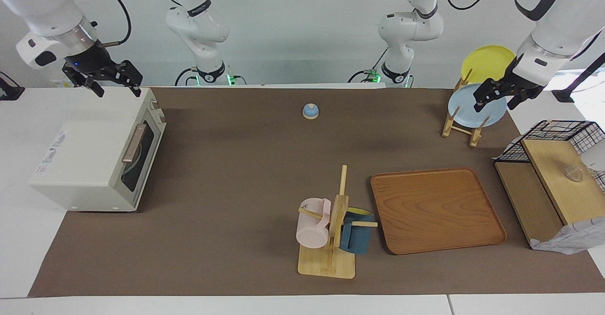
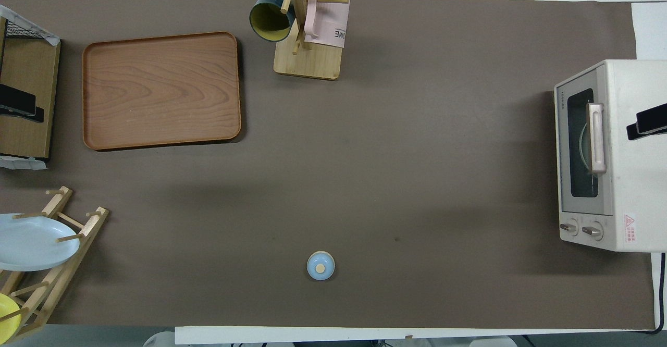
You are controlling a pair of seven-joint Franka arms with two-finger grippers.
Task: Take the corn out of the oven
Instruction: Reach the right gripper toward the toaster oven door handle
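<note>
The cream-white oven (image 1: 90, 156) stands at the right arm's end of the table, and it also shows in the overhead view (image 2: 607, 154). Its dark glass door with the tan bar handle (image 1: 133, 143) is closed. The corn is hidden; only a pale curved rim shows through the glass. My right gripper (image 1: 118, 88) hangs open and empty in the air over the middle of the oven's top. My left gripper (image 1: 496, 104) hangs open and empty over the wire basket (image 1: 461, 126).
A wooden tray (image 1: 437, 211) and a mug tree (image 1: 331, 230) with a pink and a blue mug stand at the table's edge farthest from the robots. A small blue bell (image 1: 310, 111) sits near the robots. A black wire basket (image 1: 553, 137) with wooden boards is at the left arm's end.
</note>
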